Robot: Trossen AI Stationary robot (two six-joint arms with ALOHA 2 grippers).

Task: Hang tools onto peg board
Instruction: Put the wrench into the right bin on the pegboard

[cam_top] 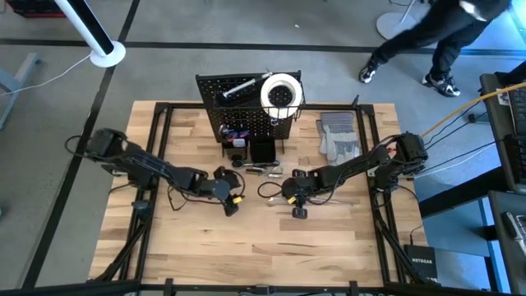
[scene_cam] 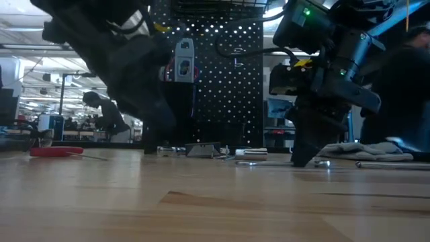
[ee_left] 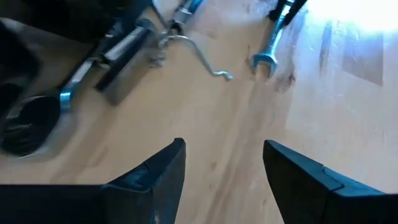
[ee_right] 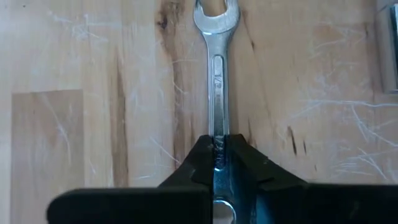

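Note:
The black peg board stands upright at the table's far middle, with a white tape roll at its top. Small tools lie on the wood in front of it. My right gripper is down at the table, shut on a silver open-ended wrench. My left gripper hovers open just left of it, touching nothing. Its wrist view shows the same wrench, a bent wire hook and a dark-handled tool lying ahead. My right gripper pinches the wrench's flat shank between its two fingers, which come from above and point down. The fingers close across the shank's width, and the open jaw end points away from them. The wrench looks flat against the wood.
Grey work gloves lie right of the peg board. A red tool rests on the table at the left of the low view. The black table frame runs along both sides. A person walks on the floor beyond the far right corner.

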